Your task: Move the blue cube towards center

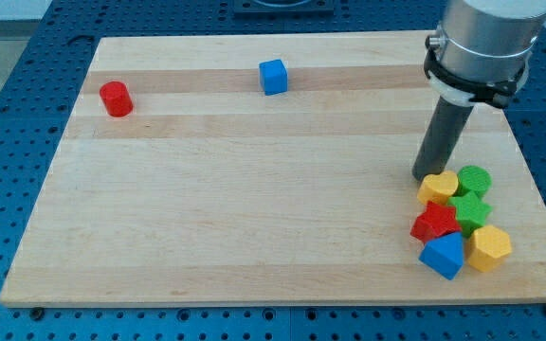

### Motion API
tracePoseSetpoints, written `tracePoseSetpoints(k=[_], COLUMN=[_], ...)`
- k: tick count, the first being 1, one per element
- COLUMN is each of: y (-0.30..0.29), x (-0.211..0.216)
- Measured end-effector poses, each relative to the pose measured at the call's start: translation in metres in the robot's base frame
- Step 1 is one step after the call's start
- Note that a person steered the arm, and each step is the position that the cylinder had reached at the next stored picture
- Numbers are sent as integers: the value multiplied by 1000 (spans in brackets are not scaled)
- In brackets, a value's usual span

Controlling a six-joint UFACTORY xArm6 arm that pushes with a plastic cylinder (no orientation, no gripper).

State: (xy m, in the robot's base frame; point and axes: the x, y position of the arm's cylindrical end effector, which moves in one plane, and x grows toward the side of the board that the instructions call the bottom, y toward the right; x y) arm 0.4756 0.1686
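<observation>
My tip (422, 177), a bare rod with no fingers to open, sits by the yellow block (438, 186) near the board's right edge; the blue cube (273, 77) lies near the top edge, so I should circle behind it and push downward.

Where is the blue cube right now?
The blue cube sits near the view's top edge of the wooden board, about midway across, alone; the red cylinder is its nearest neighbour, off to the view's left.
</observation>
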Motion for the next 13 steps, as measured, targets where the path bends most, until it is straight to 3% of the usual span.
tracePoseSetpoints(k=[1, 3, 4, 6, 9, 10, 11, 12, 13], y=[-1, -2, -14, -35, -181, -252, -265, -265, -285], x=[-2, -114, -144, -146, -208, -173, -122, -98, -108])
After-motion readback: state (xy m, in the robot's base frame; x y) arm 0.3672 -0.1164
